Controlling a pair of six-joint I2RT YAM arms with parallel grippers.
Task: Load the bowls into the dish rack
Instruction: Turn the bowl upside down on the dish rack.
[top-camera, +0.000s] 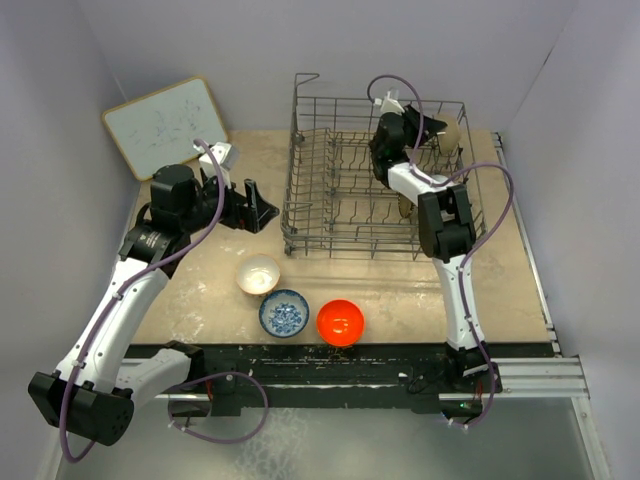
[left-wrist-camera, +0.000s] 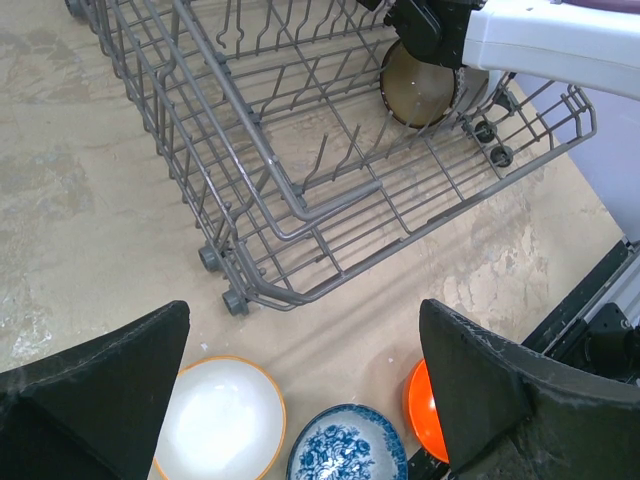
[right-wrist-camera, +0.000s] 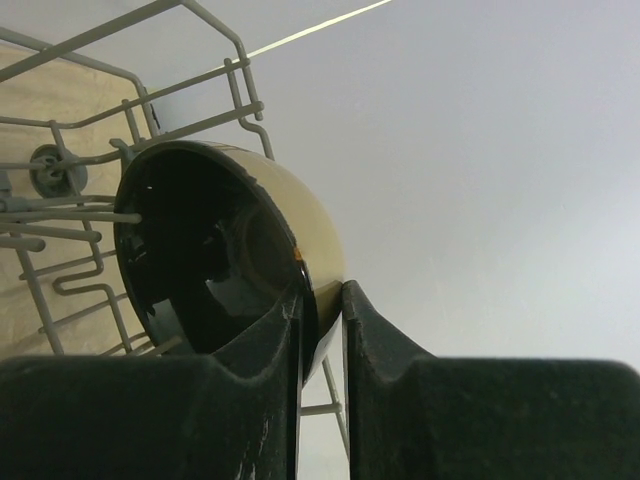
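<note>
The grey wire dish rack (top-camera: 300, 215) stands at the back centre. My right gripper (top-camera: 432, 132) reaches into its far right corner. In the right wrist view the gripper (right-wrist-camera: 322, 295) has its jaws narrow on either side of the rim of a bowl (right-wrist-camera: 215, 260), black inside and cream outside, standing on edge among the tines. A brownish bowl (left-wrist-camera: 420, 85) stands on edge under that arm. My left gripper (top-camera: 262, 212) hangs wide open and empty left of the rack. Below it lie a cream bowl (top-camera: 259, 274), a blue-and-white bowl (top-camera: 284, 313) and an orange-red bowl (top-camera: 340, 322).
A white board (top-camera: 165, 125) leans at the back left corner. White walls close in the table on three sides. A black rail (top-camera: 330, 365) runs along the near edge, just in front of the loose bowls.
</note>
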